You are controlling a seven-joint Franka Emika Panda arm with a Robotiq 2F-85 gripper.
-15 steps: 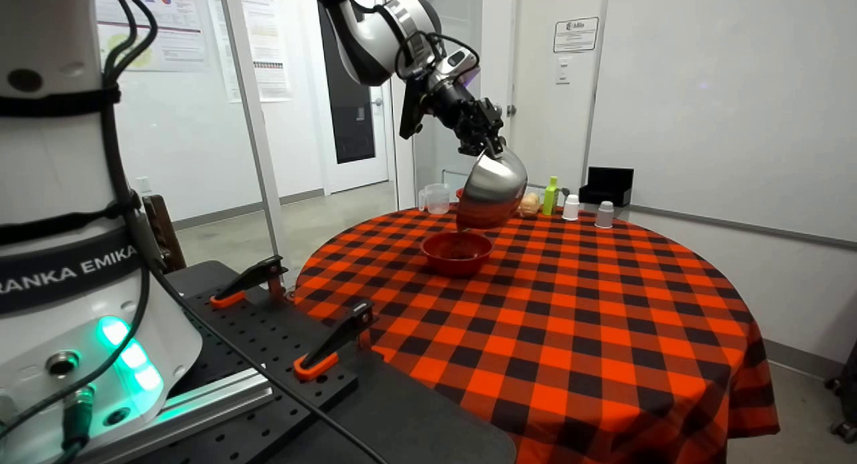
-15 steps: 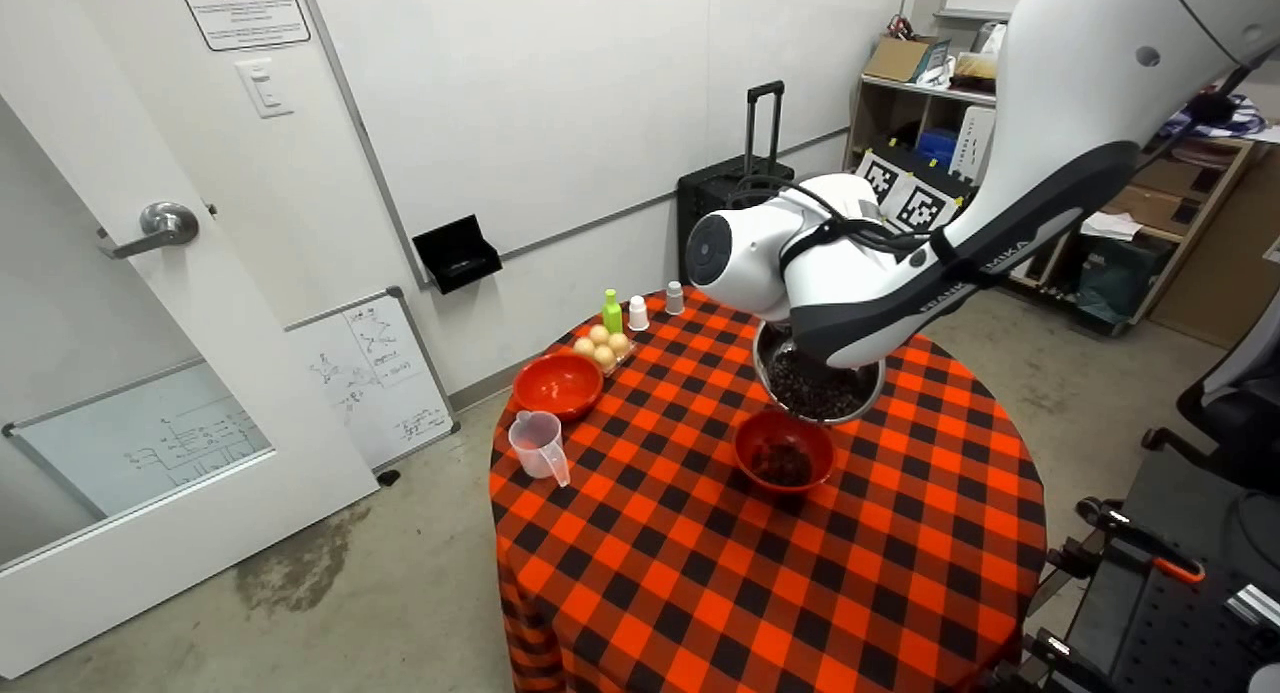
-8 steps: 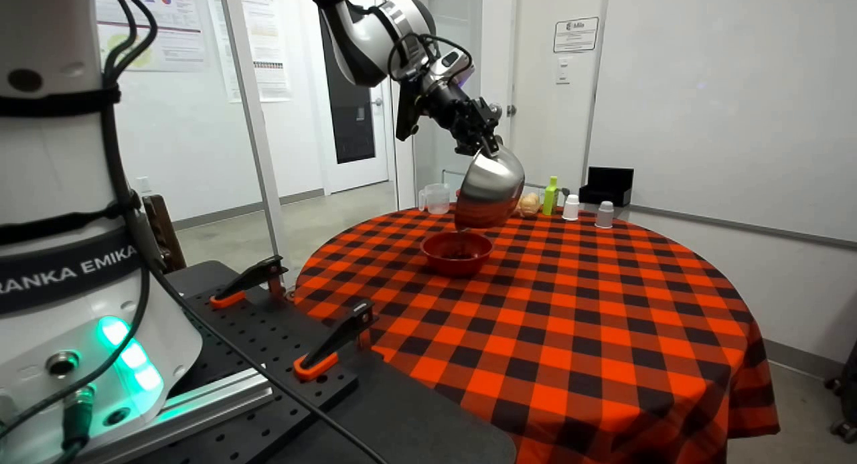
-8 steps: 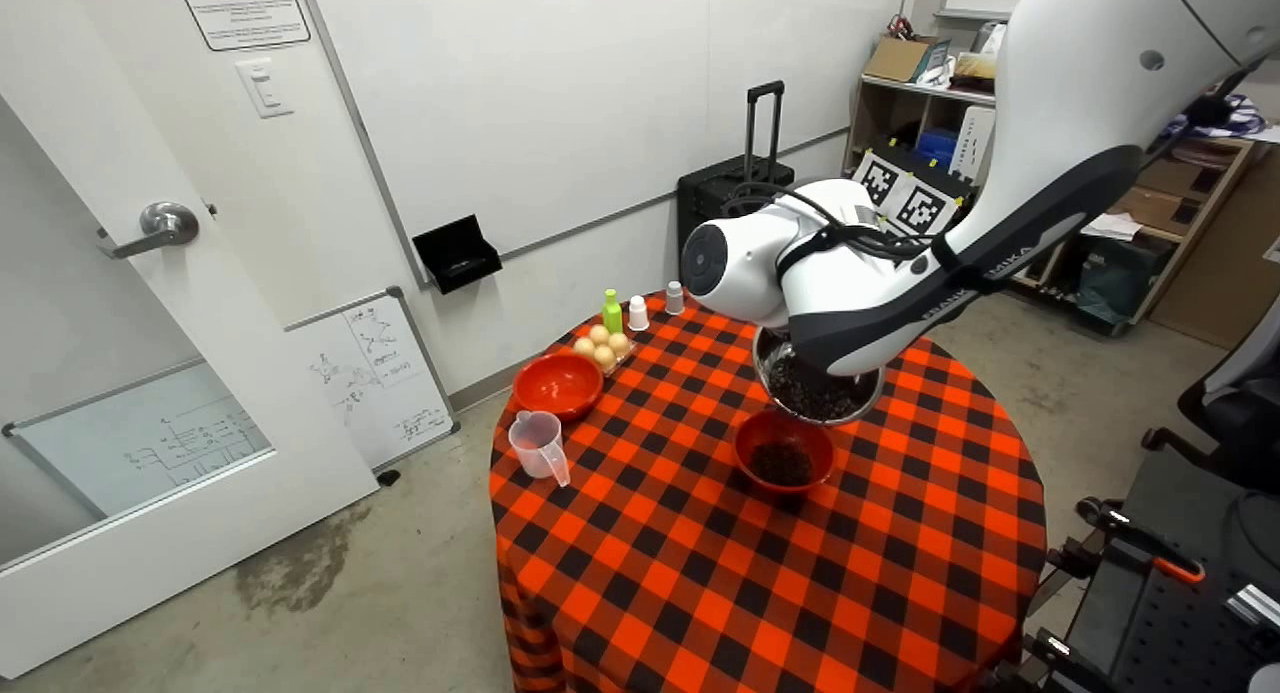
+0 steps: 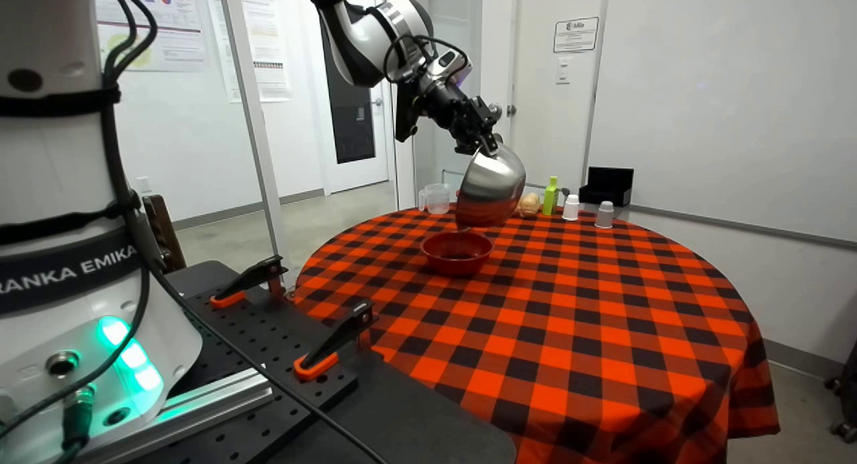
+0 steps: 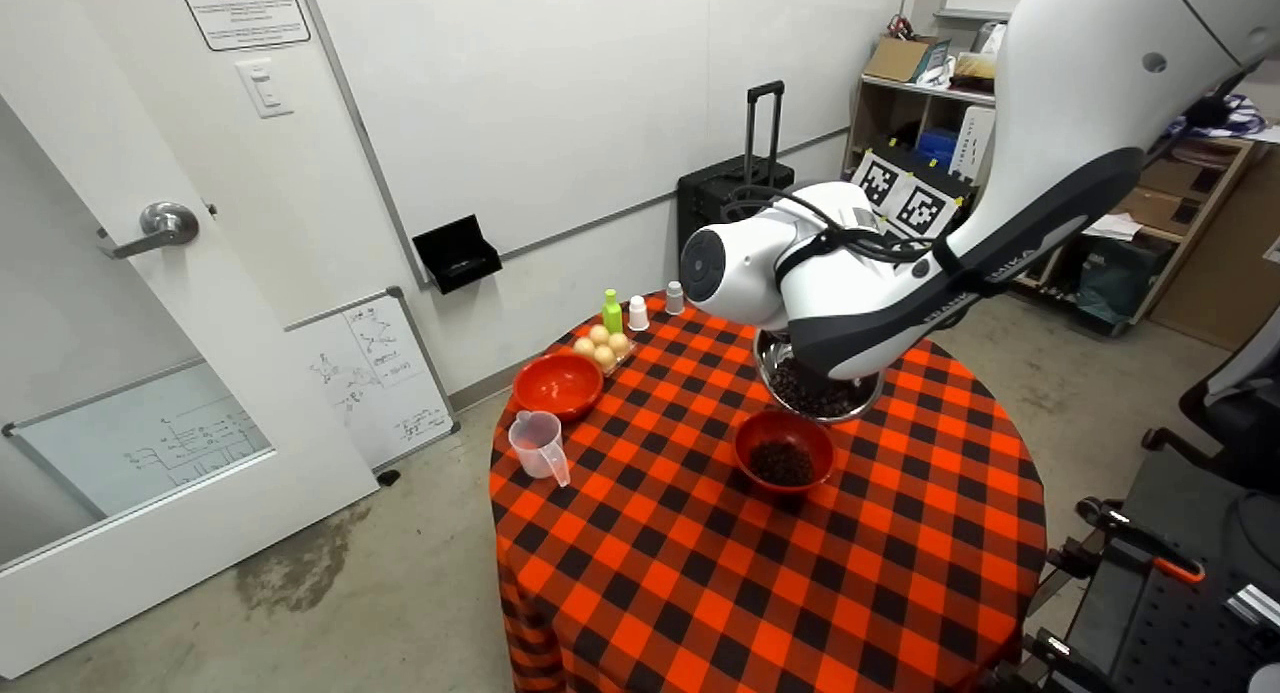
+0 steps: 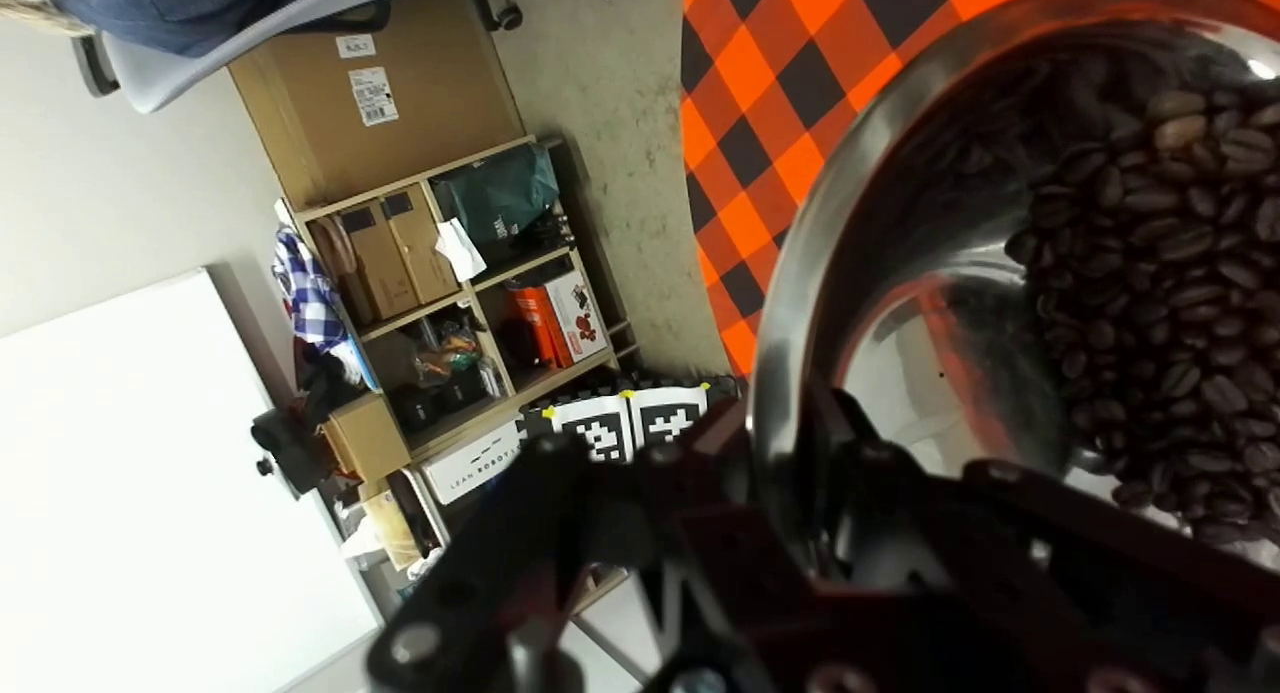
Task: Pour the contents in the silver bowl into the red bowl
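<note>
Silver bowl: likely stiff, slick
Beans: loose, probably shifting weight
Fingers: clamped on the rim
Rim: best gripped high

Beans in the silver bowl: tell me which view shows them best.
The wrist view: the beans appear close up, many distinct. In an exterior view, the arm partly covers their dark mass; in an exterior view, the silver bowl hides them behind its wall.
</note>
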